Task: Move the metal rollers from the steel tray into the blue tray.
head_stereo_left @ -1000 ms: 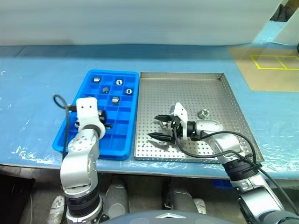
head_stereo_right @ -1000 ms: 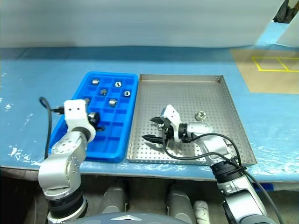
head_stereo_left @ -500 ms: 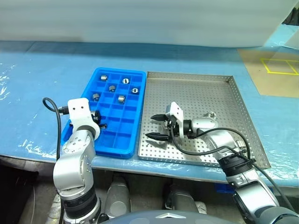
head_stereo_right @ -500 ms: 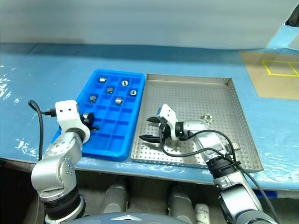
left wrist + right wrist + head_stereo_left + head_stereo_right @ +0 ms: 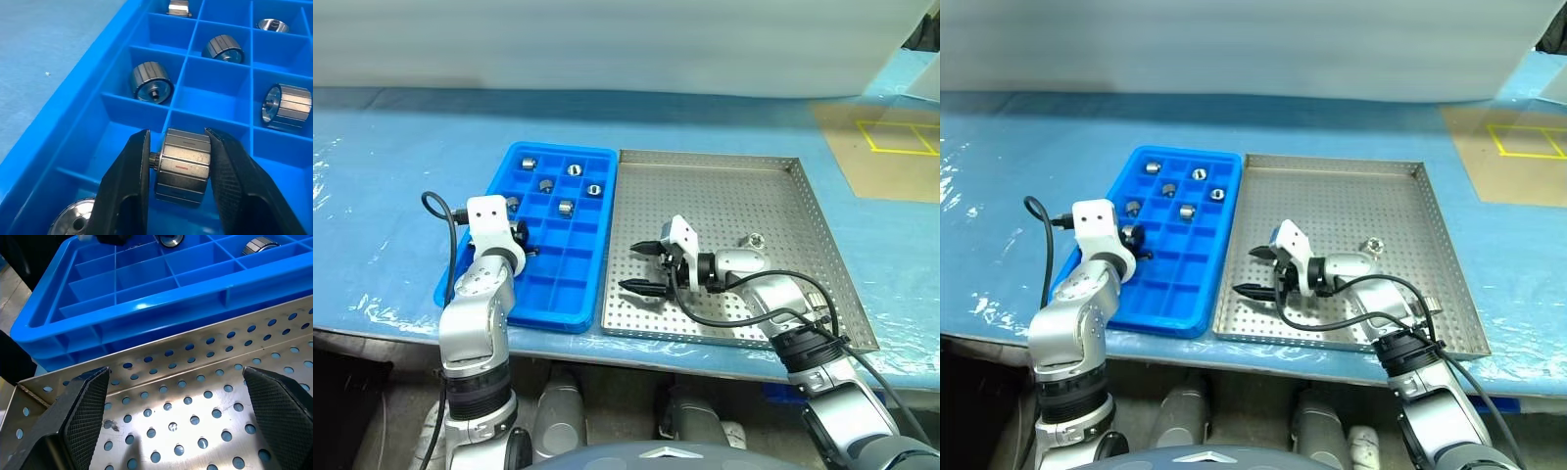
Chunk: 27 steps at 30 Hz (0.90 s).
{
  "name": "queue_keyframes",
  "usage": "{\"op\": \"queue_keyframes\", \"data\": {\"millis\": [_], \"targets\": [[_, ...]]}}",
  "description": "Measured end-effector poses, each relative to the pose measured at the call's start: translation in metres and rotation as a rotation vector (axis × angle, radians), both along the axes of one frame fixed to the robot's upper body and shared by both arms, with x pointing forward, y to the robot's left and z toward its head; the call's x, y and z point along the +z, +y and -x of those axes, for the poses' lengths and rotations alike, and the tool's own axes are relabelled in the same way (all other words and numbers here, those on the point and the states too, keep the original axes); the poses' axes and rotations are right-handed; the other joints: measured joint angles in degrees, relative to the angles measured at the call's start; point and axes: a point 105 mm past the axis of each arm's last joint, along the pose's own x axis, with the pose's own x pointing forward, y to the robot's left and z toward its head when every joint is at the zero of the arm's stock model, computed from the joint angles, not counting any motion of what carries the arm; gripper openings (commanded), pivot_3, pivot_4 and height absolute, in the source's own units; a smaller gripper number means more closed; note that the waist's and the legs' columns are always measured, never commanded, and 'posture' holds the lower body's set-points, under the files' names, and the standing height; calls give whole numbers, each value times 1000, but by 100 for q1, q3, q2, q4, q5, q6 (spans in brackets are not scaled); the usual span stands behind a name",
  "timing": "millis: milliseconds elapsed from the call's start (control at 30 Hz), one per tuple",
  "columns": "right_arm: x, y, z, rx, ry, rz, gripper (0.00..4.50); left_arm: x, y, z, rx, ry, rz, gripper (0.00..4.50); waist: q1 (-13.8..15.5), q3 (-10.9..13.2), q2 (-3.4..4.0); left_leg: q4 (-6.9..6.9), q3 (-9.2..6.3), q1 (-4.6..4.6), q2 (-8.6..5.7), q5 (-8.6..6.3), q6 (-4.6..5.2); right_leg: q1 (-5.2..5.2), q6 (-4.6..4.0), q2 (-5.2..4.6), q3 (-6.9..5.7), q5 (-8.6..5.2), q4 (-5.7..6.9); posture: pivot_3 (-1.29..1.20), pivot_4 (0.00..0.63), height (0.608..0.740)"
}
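Left gripper (image 5: 178,169) is clamping one metal roller (image 5: 183,165) end to end between its two black fingers, hovering it over the blue tray (image 5: 590,257), above a compartment on the near-left side. Right gripper (image 5: 644,265) is sitting spread wide and empty over the perforated floor of the steel tray (image 5: 803,257), fingers pointing toward the blue tray. Six rollers (image 5: 566,207) are already lying in far compartments of the blue tray, another is showing in a cell near the left fingers in the left wrist view, and two last rollers are waiting on the steel tray, apart from the right gripper. Risks: the held roller is hanging close to a divider wall, so letting go off-centre is likely bouncing it off the rib into an occupied cell or out of the tray. The grip is on the small end faces, so the roller could be pivoting or slipping early. The right arm is parked close to the blue tray edge; a careless swing could be nudging the tray.
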Motion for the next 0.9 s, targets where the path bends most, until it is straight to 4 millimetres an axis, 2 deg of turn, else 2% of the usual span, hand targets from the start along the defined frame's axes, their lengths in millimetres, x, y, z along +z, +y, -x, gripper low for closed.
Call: {"op": "queue_keyframes", "data": {"millis": [167,367,433,533,700,900], "targets": [[0,-1,0,-3,-2,2,4500,0,-3,-2,-26,-8,16,1316,-6,0,0,0,1,2,0,0,-1,0,0,0,1,0,3,158,150,740],[0,-2,-1,-13,-6,5,4500,-2,-3,-3,-26,2,21,3325,-9,0,0,1,1,3,0,0,-1,-1,0,0,2,0,5,155,150,740],[0,-2,-1,-14,-6,5,4500,2,-6,-5,-49,-5,-13,3325,-5,0,0,1,1,3,1,1,-2,-1,0,0,2,0,6,155,150,740],[0,-3,-2,-19,-6,6,4500,19,-18,-12,-113,-64,-39,3325,3,0,0,4,1,1,-2,1,-1,-1,0,-2,4,0,9,112,150,740],[4,-12,-4,-66,-12,1,4500,50,-55,-20,-324,-194,30,3325,-29,0,0,5,5,3,-2,3,-4,-6,0,-1,9,0,16,28,150,740],[13,-31,0,-160,-13,-17,4500,59,-109,-22,-682,-258,-26,3325,-129,0,1,3,12,4,-5,9,-12,-13,1,0,20,1,19,-96,150,740]]}}
